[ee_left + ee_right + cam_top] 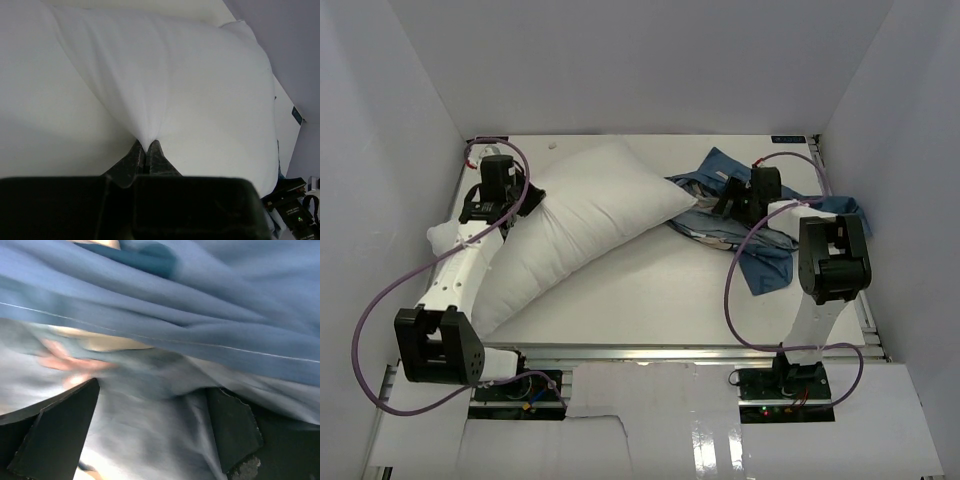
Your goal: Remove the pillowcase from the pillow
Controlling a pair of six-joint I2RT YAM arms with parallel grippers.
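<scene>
1. The left end effector [146, 146] is sitting around 10 o'clock on the counter [650, 290]. It's clamped tight on a small tuck of the pillow's [595, 215] white skin, and the fabric is tenting up into the closed fingers.
2. The pillow is lying diagonally from about 8 o'clock toward 1 o'clock, and I'm not seeing any blue on it. Its far corner is poking right up against the blue heap. I can't tell if that tip is tucked under a fold.
3. The pillowcase [765, 262] is lying crumpled at roughly 2 to 3 o'clock, with part of it bunching under the right arm.
4. The right end effector [155, 388] is down in that heap with its fingers spread wide. Blue cloth is lying across the gap, but nothing's being gripped. The wrist view is blurry, so take that loosely.
5. Here's what I'm guessing could go wrong:
   - If that corner is caught in a fold, dragging the pillow toward 9 o'clock is going to haul the case along with it.
   - The left pinch is only holding a thin tuck, so a hard tug could slip it free.
   - Loose cloth could snag the right fingers or the cable while the arm is lifting out.
</scene>
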